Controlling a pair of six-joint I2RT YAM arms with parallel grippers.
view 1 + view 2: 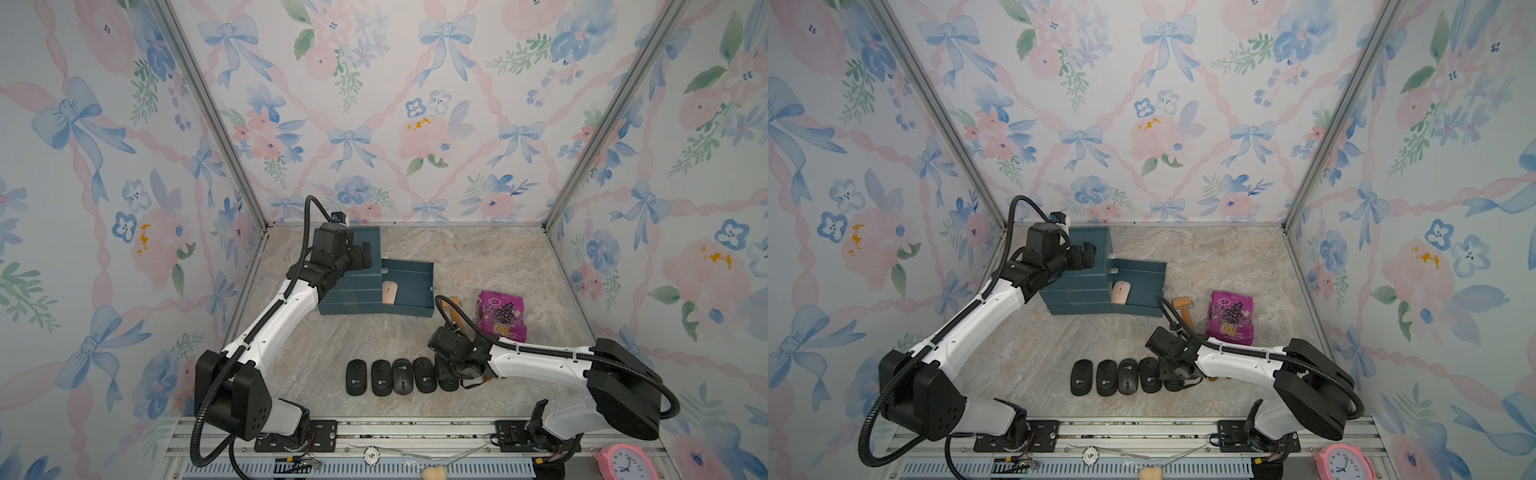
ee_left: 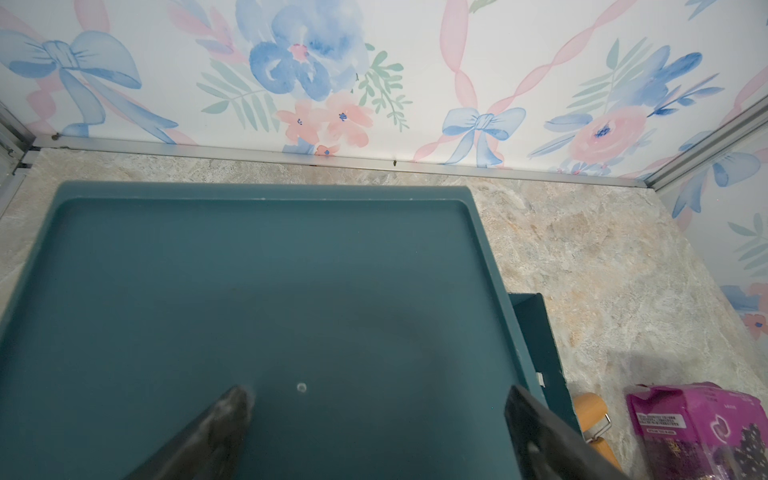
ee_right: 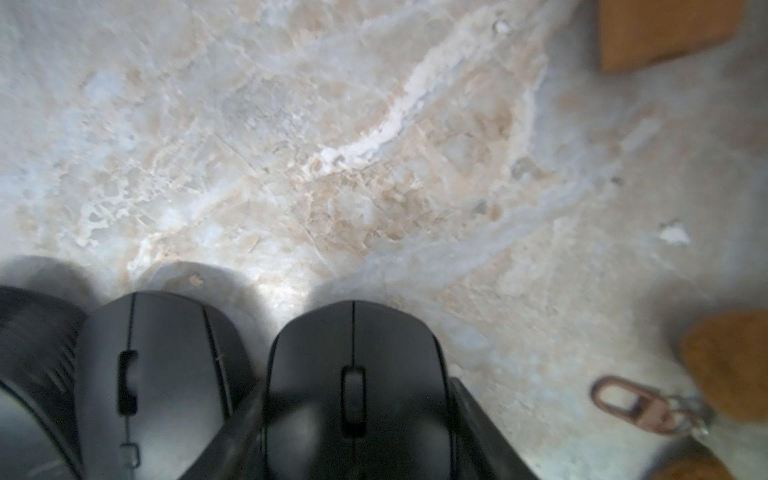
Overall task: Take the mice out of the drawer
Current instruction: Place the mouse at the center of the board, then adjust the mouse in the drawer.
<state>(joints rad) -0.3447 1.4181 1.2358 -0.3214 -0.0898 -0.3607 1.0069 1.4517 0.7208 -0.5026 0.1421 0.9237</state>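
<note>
The marble-pattern tabletop (image 1: 478,257) sits inside floral wall panels (image 1: 415,104). On my right wrist feed, the right gripper (image 3: 355,409) has its fingers (image 3: 469,415) pressed against both flanks of a black mouse (image 3: 353,345), pinching it. The frame edge cuts off its rear, and I cannot tell whether it rests on the table. Just beside it lies the nearest of four other black mice (image 1: 402,376), which lie side by side in a row. In both top views the gripper covers most of the pinched mouse. The pink mouse (image 1: 389,292) lies in the open drawer (image 1: 415,272), well apart from the row. My left gripper (image 2: 378,399) hovers over the drawer unit (image 2: 249,270) with its fingers spread and empty. A brown plush keychain (image 3: 727,361) shows only as a blur.
</note>
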